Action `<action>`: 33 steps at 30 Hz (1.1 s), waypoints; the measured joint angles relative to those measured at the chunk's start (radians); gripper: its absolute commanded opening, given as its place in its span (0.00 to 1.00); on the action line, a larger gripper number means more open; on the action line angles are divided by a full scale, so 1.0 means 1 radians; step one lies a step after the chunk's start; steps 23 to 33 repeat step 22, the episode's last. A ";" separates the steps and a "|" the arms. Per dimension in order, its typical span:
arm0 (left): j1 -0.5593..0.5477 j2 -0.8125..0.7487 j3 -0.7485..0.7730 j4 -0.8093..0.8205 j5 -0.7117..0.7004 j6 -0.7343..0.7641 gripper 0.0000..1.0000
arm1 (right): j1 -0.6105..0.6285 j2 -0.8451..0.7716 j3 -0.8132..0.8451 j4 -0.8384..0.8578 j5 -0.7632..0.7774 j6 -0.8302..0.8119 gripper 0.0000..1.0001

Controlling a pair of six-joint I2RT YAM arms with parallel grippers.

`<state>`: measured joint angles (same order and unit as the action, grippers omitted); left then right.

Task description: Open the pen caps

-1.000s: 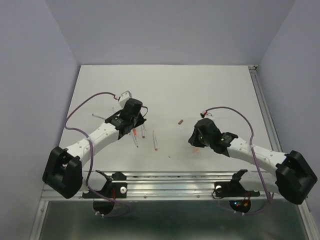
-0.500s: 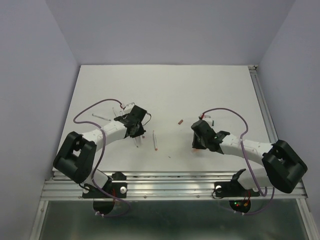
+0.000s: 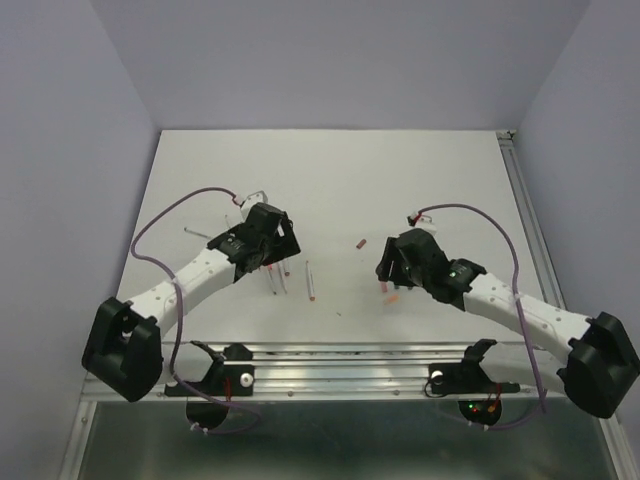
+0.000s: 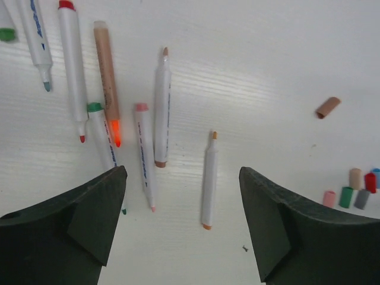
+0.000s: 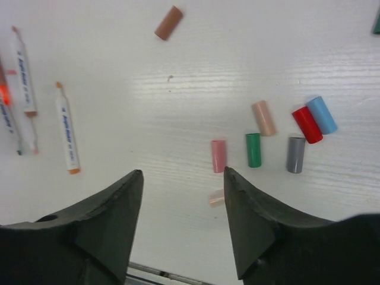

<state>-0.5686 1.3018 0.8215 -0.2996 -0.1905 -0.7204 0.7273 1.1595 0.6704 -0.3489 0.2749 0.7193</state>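
7 pens point(image 4: 161, 107) are noted bare-tipped near the left gripper point(image 4: 182, 178), the pen caps point(image 5: 254, 149) lie loose on the table point(image 5: 119, 119) just beside the right gripper point(image 5: 183, 178), 1 brown cap point(image 5: 168, 22) lies apart, both grippers are parted and empty, and the task is judged nearly done.

The white table point(image 3: 330, 170) carries uncapped pens point(image 4: 161, 107) on its left, loose pen caps point(image 5: 254, 149) on its right.
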 measured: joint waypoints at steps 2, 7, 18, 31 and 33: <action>0.000 -0.057 0.010 0.000 0.008 0.008 0.99 | 0.000 -0.066 0.017 -0.011 -0.001 0.005 1.00; -0.001 -0.285 0.037 0.006 0.001 0.015 0.99 | 0.000 -0.221 0.036 -0.027 0.029 0.005 1.00; -0.001 -0.662 0.024 -0.010 -0.264 -0.030 0.99 | 0.000 -0.426 0.036 -0.124 0.258 0.059 1.00; -0.002 -0.663 -0.009 -0.029 -0.301 -0.053 0.99 | 0.000 -0.434 0.036 -0.134 0.283 0.064 1.00; -0.002 -0.663 -0.009 -0.029 -0.301 -0.053 0.99 | 0.000 -0.434 0.036 -0.134 0.283 0.064 1.00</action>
